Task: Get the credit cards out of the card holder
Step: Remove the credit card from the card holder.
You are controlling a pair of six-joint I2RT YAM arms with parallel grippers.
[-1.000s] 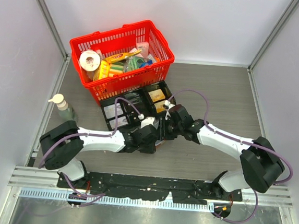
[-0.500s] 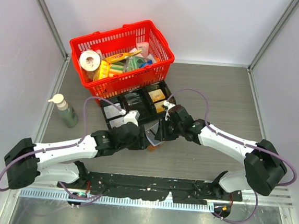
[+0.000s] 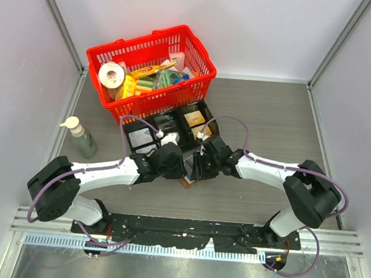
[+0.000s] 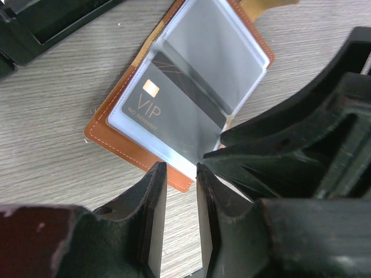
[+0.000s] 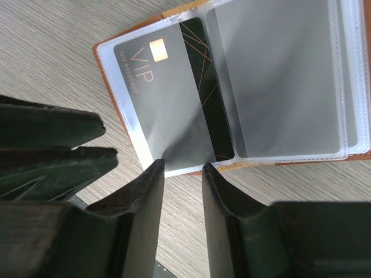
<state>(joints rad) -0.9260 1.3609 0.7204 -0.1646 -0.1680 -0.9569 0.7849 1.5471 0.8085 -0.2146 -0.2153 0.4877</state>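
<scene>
The card holder (image 4: 109,136), brown with tan stitching, lies open on the wood table with clear plastic sleeves facing up. A dark grey credit card (image 4: 169,109) marked VIP sits inside one sleeve; it also shows in the right wrist view as the same card (image 5: 168,87). The neighbouring sleeve (image 5: 278,81) looks pale grey. My left gripper (image 4: 177,168) is open, its tips at the holder's near corner. My right gripper (image 5: 183,167) is open, its tips touching the sleeve's edge. From above, both grippers meet over the card holder (image 3: 187,177) and hide most of it.
A black divided tray (image 3: 148,138) lies just behind the grippers, and a red basket (image 3: 181,34) full of groceries stands behind it. A pump bottle (image 3: 81,138) stands at the left. Side walls close in the table.
The left arm swung out to the left and came back; its jaws widened, then narrowed. The right gripper lowered over the holder.
</scene>
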